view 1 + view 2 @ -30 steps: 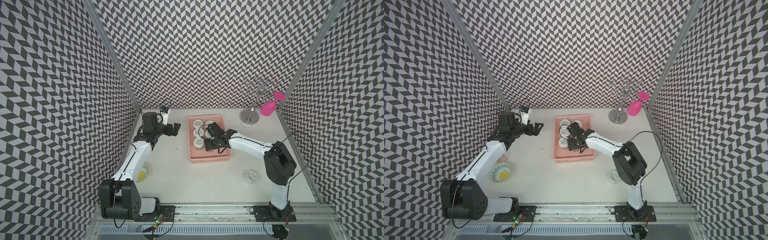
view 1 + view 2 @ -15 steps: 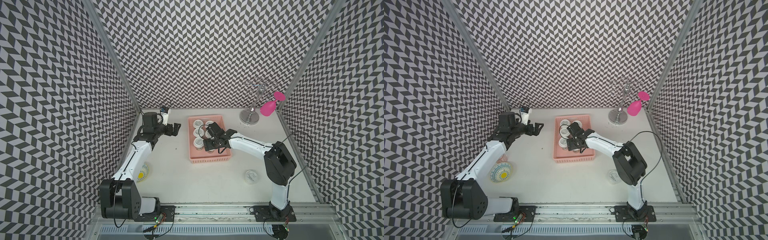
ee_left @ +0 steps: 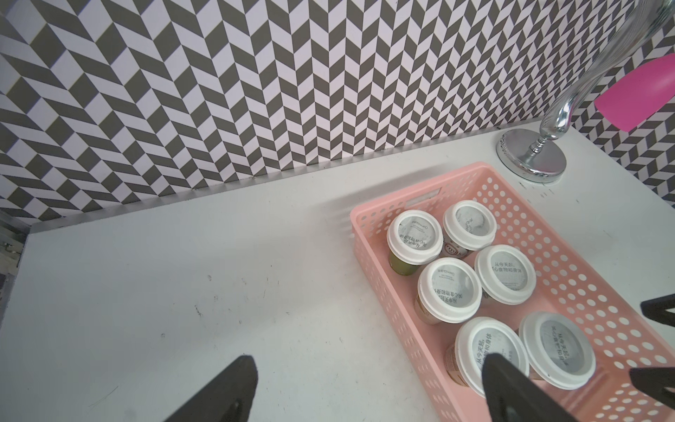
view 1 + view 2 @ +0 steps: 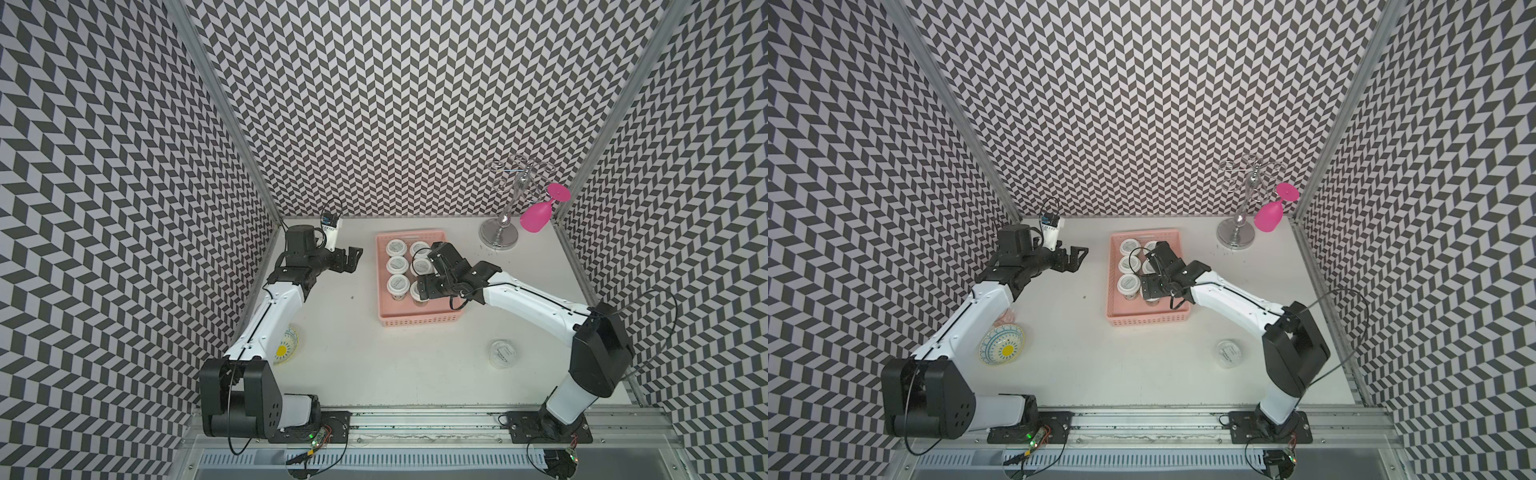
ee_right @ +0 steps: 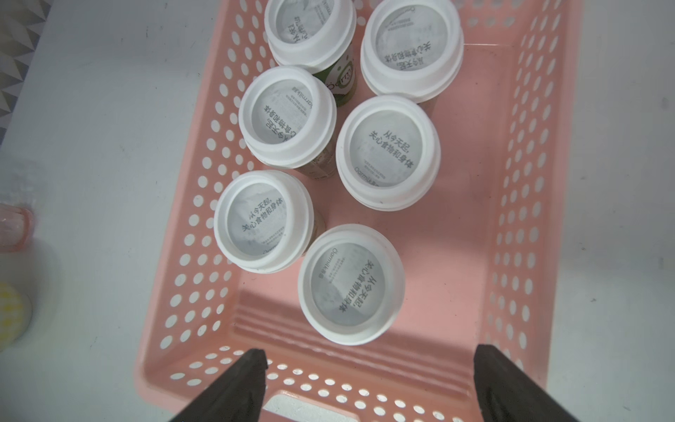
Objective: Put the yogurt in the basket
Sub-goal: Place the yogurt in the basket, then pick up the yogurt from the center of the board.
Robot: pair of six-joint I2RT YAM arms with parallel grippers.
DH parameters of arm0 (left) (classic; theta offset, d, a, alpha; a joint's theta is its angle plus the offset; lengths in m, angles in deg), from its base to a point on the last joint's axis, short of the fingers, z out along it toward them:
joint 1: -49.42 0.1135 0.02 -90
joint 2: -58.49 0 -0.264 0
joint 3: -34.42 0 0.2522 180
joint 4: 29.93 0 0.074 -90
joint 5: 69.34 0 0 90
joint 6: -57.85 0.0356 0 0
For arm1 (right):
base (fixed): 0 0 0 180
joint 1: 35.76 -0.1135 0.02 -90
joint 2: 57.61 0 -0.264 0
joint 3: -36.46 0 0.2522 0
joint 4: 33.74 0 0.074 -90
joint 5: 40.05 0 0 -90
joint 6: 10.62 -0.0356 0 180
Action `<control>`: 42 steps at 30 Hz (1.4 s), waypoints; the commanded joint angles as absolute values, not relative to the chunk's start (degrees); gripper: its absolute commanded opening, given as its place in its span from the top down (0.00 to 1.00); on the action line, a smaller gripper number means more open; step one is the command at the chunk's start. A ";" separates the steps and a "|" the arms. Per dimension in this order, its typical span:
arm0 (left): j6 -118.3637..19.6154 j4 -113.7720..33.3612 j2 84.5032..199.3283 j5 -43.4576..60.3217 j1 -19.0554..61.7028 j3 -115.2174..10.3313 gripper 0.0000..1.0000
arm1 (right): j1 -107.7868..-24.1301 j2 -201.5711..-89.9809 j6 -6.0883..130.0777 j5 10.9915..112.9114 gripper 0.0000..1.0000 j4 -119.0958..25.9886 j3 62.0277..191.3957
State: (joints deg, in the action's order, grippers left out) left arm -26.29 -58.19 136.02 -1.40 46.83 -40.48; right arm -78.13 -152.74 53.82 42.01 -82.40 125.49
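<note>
You have six yogurt tubs [image 5: 388,152] in the pink basket [image 5: 529,182], each with a white lid and dark print; some sides are green, some brownish. One see-through tub [image 4: 503,353] sits on the counter [image 4: 395,365], well apart from the basket. Your right fingers [image 5: 241,387] are spread wide over the basket, holding nothing, with the nearest tub just ahead between them. Your left fingers [image 3: 226,391] are wide open and empty, beside the basket
</note>
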 commanded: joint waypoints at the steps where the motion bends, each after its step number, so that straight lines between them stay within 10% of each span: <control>1: -26.54 -56.83 135.21 -2.38 47.35 -39.83 0.00 | -78.47 -149.15 52.11 40.02 0.07 -82.51 122.87; 42: -26.71 -56.75 136.58 -2.85 47.68 -40.21 0.00 | -78.03 -114.10 27.17 33.68 0.00 -95.62 93.41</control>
State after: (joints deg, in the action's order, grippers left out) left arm -26.70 -57.64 136.07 -2.26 47.20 -39.87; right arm -78.04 -115.74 32.44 34.97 -94.84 95.26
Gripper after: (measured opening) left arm 0.998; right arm 0.995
